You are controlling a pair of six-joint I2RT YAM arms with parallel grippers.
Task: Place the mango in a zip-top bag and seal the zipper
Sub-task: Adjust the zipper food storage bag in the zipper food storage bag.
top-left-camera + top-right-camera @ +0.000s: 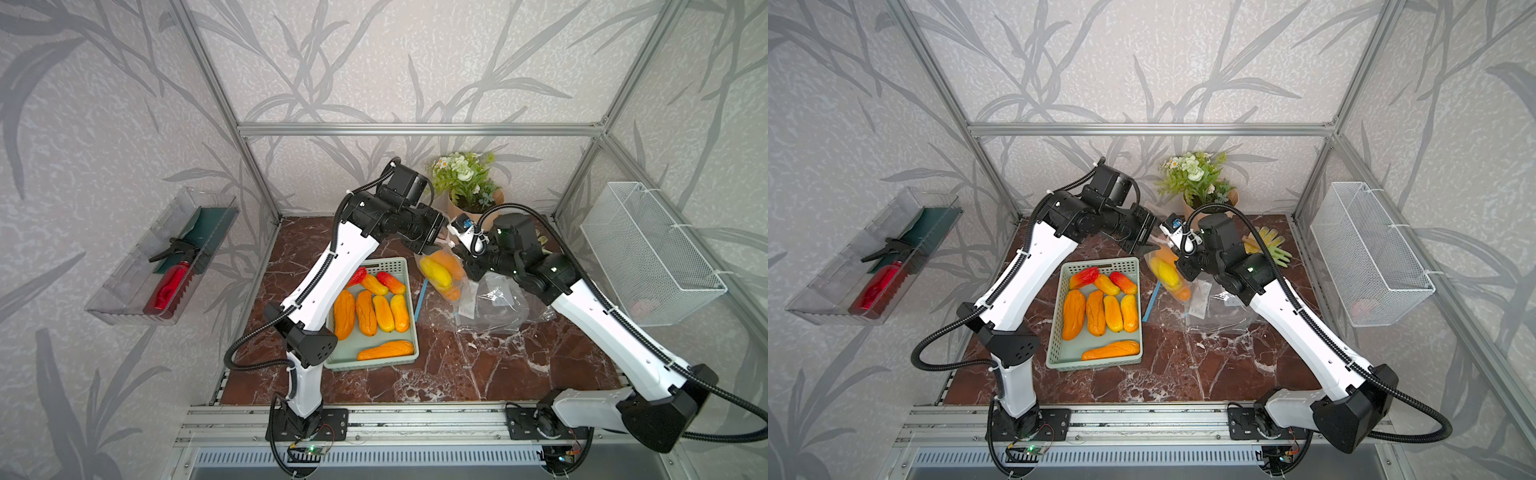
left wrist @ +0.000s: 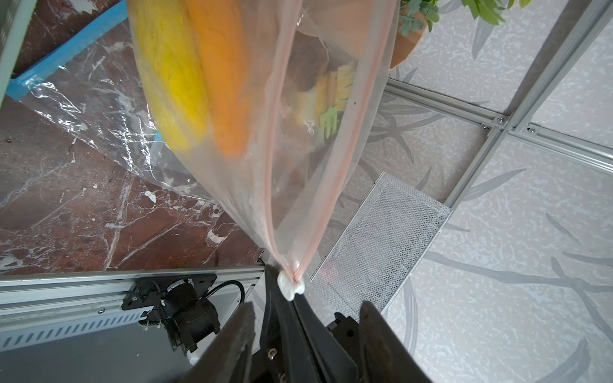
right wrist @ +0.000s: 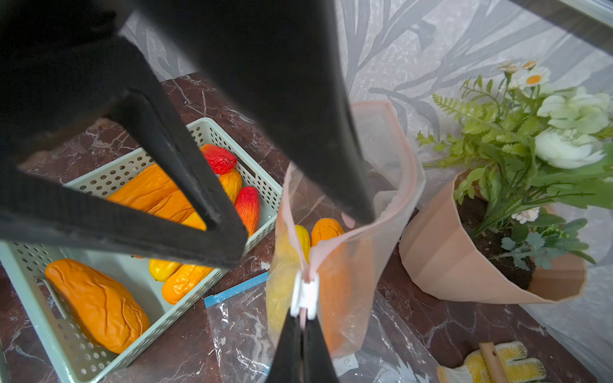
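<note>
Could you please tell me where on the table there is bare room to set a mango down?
The widest bare marble lies between the mint basket, the flat clear bags and the front rail. Crowded: the back, where the hanging bag in the right tool, flower pot and gloves cluster.

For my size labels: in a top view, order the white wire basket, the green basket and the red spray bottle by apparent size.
1. white wire basket (probably nearer the camera)
2. green basket
3. red spray bottle
</note>
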